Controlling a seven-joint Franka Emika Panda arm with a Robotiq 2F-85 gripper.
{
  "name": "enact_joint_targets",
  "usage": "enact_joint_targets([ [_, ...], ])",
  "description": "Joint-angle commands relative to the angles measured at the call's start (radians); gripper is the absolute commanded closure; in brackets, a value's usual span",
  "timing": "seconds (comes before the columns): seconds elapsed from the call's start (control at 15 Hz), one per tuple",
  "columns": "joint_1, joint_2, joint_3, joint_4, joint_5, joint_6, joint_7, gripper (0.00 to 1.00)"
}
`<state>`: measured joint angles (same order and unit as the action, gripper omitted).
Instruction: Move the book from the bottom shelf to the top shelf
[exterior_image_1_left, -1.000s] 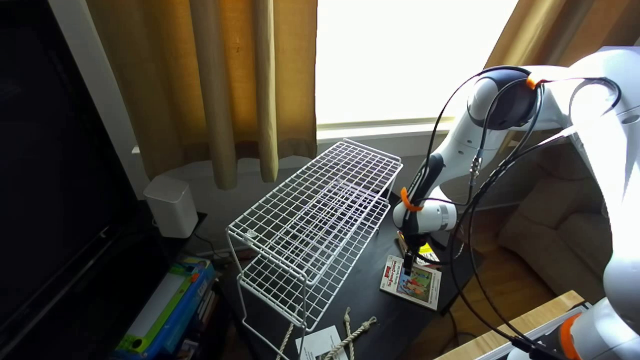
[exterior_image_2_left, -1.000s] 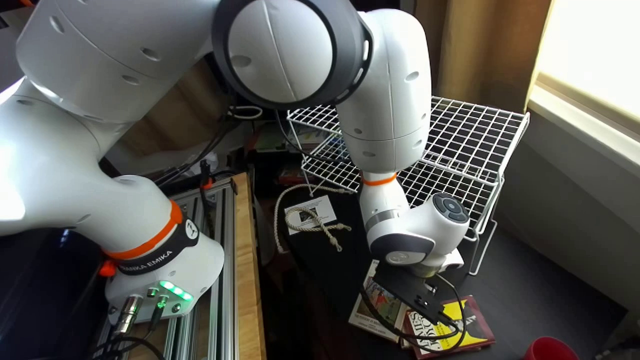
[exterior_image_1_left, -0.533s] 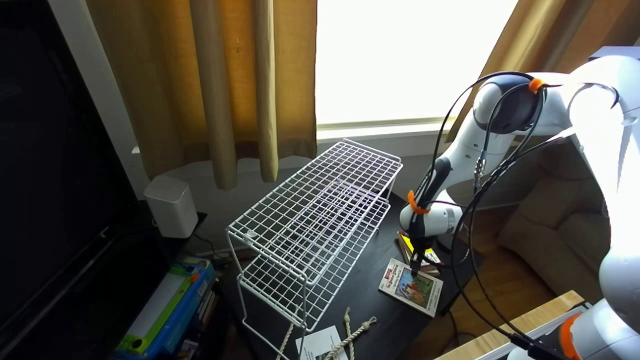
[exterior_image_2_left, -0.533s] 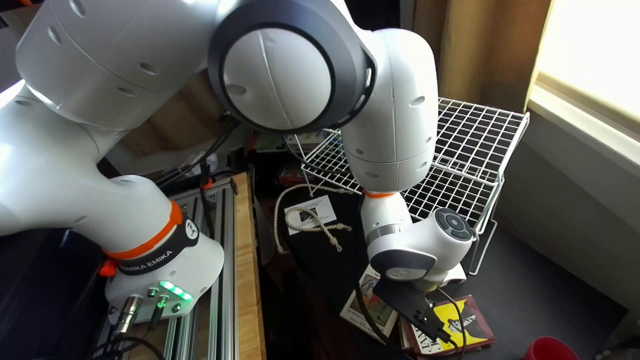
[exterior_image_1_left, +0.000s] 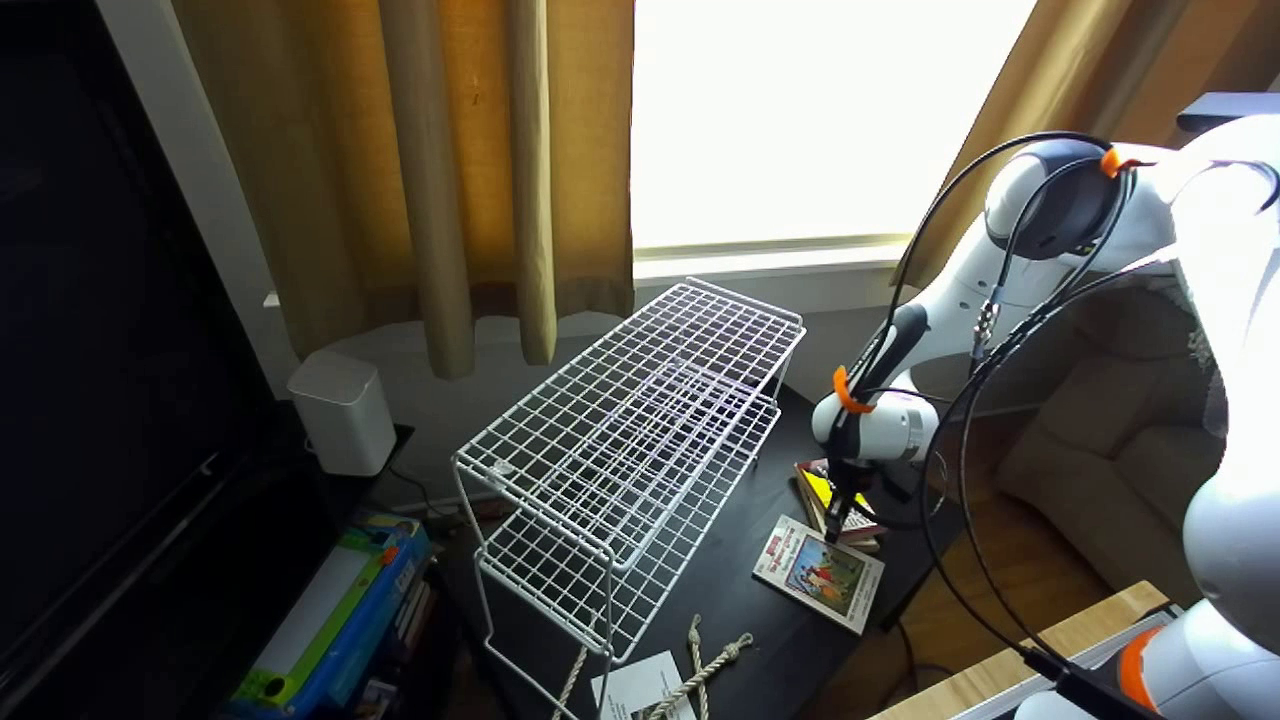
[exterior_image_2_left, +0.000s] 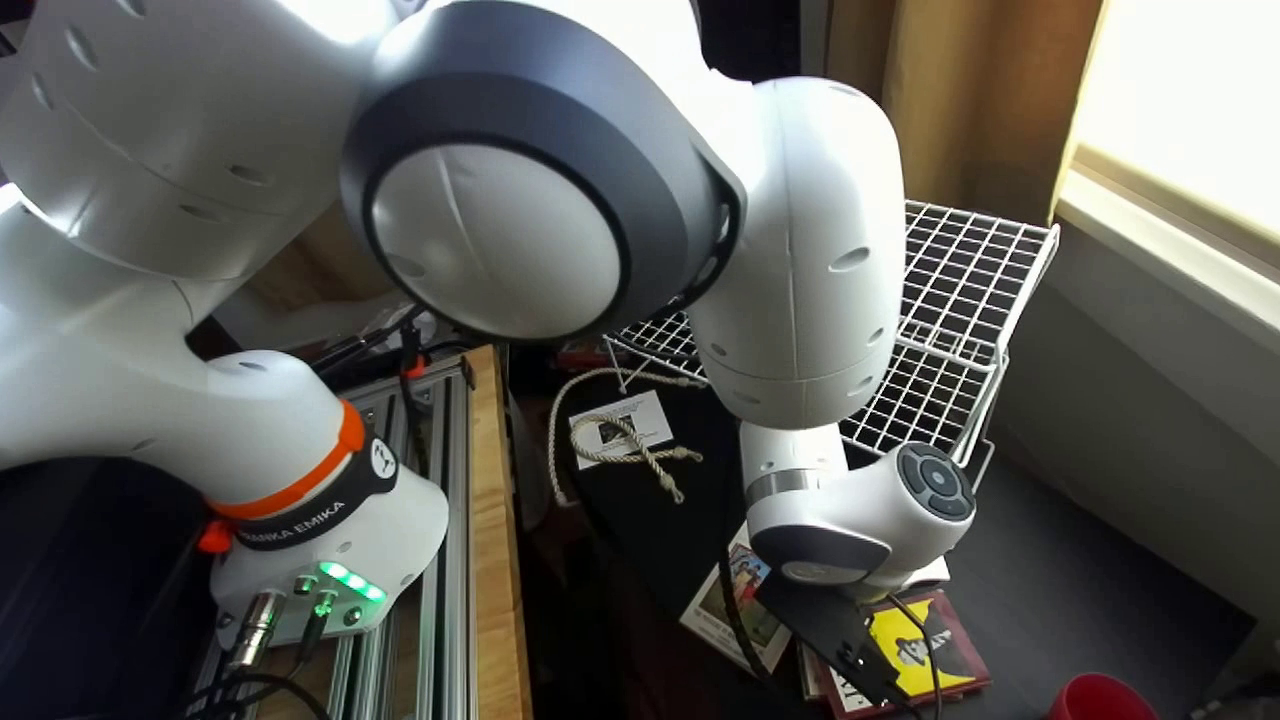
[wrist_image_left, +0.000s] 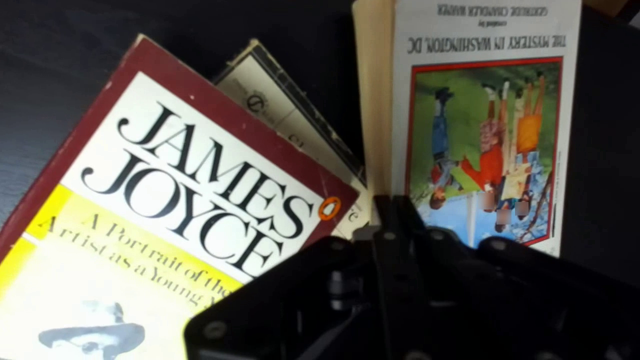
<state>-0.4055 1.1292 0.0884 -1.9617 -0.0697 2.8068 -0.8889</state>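
Note:
The book (wrist_image_left: 492, 125) lies flat on the dark tabletop beside the wire rack, its colourful picture facing up; it shows in both exterior views too (exterior_image_1_left: 822, 578). My gripper (wrist_image_left: 392, 200) is shut, its fingertips not quite together. In the wrist view the tips overlap the book's pale page edge, on the side towards the other books; whether they touch it I cannot tell. In an exterior view the gripper (exterior_image_1_left: 832, 532) points down at that same edge. The top shelf (exterior_image_1_left: 620, 400) is the white wire-grid upper tier, with the bottom shelf (exterior_image_1_left: 560, 585), a lower wire tier, beneath.
Close to the book lies a maroon and yellow James Joyce book (wrist_image_left: 200, 175) on top of an older, worn book (wrist_image_left: 280, 95). A red cup (exterior_image_2_left: 1100, 700) stands near the table's edge. Rope (exterior_image_2_left: 655, 470) and a paper sheet (exterior_image_2_left: 645, 415) lie by the rack.
My gripper has shut and shifted from over the book's cover to its edge near the other books. The book has turned slightly on the table. The arm has moved away from the rack.

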Motion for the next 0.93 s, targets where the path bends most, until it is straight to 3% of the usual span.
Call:
enact_joint_targets([
  [0.0,-0.097,-0.011,0.072,-0.002,-0.014,-0.057,-0.070,0.99],
  [0.4,-0.158,-0.156,0.117,-0.121,0.029,-0.142,-0.110,0.99],
  [0.87,-0.190,-0.257,0.150,-0.131,0.128,-0.336,-0.208,0.99],
])
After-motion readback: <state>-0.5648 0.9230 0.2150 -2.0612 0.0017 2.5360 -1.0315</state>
